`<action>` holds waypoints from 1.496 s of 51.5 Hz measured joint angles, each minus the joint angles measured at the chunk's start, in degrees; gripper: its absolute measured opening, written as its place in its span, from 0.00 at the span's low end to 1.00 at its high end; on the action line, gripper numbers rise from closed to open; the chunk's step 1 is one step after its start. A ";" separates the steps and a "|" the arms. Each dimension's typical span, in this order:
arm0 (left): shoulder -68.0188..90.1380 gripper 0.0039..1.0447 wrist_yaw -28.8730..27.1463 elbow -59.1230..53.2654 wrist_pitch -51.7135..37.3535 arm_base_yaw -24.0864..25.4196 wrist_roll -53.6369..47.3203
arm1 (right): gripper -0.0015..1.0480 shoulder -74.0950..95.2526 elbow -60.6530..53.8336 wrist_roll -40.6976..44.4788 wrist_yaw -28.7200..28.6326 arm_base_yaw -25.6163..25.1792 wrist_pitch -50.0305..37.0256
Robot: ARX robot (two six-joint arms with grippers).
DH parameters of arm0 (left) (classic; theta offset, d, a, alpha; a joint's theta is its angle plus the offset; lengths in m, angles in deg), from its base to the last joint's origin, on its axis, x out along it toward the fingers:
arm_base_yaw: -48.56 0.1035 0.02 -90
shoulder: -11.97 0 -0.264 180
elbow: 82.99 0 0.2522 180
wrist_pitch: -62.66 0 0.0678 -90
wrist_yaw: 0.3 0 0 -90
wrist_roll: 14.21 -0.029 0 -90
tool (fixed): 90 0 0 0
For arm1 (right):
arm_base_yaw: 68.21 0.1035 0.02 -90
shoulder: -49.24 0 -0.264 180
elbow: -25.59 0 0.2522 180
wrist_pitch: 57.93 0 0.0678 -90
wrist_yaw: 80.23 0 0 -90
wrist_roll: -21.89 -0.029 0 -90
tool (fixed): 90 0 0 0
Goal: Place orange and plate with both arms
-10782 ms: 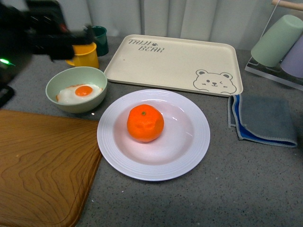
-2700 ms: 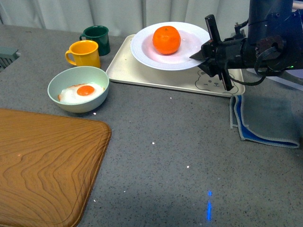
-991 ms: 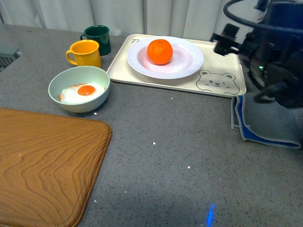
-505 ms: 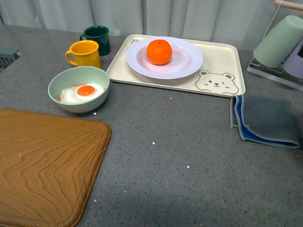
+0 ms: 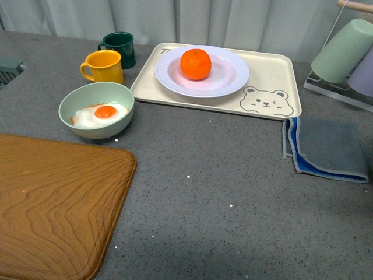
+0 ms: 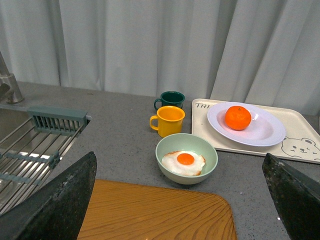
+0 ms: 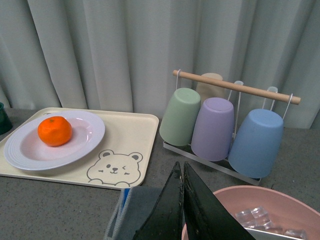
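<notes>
The orange (image 5: 195, 63) sits in the white plate (image 5: 233, 79), which rests on the cream bear tray (image 5: 274, 81) at the back. Both also show in the left wrist view, orange (image 6: 237, 117) and plate (image 6: 265, 134), and in the right wrist view, orange (image 7: 54, 131) and plate (image 7: 25, 152). Neither arm shows in the front view. My left gripper (image 6: 182, 200) is open and empty, high above the wooden board. My right gripper (image 7: 182, 172) is shut and empty, above the grey cloth, well apart from the plate.
A pale green bowl (image 5: 96, 109) with a fried egg, a yellow mug (image 5: 104, 66) and a dark green mug (image 5: 119, 48) stand left of the tray. A wooden board (image 5: 52, 204) lies front left. A grey cloth (image 5: 326, 149), a cup rack (image 7: 225, 125) and a pink tub (image 7: 260, 210) are right. A sink (image 6: 30, 145) is far left.
The plate with the orange went from the table's middle onto the bear tray. My right arm let it go and drew back out of the front view.
</notes>
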 joint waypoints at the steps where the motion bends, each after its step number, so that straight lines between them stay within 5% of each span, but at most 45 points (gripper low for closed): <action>1: 0.00 0.94 0.00 0.00 0.00 0.00 0.00 | 0.01 -2.21 -0.24 0.00 0.00 0.00 2.29; 33: 0.00 0.94 0.00 0.00 0.00 0.00 0.00 | 0.01 -41.75 -5.77 0.00 -0.20 0.00 35.04; 77: 0.00 0.94 0.00 0.00 0.00 0.00 0.00 | 0.01 -63.67 -5.77 0.00 -0.22 0.00 56.06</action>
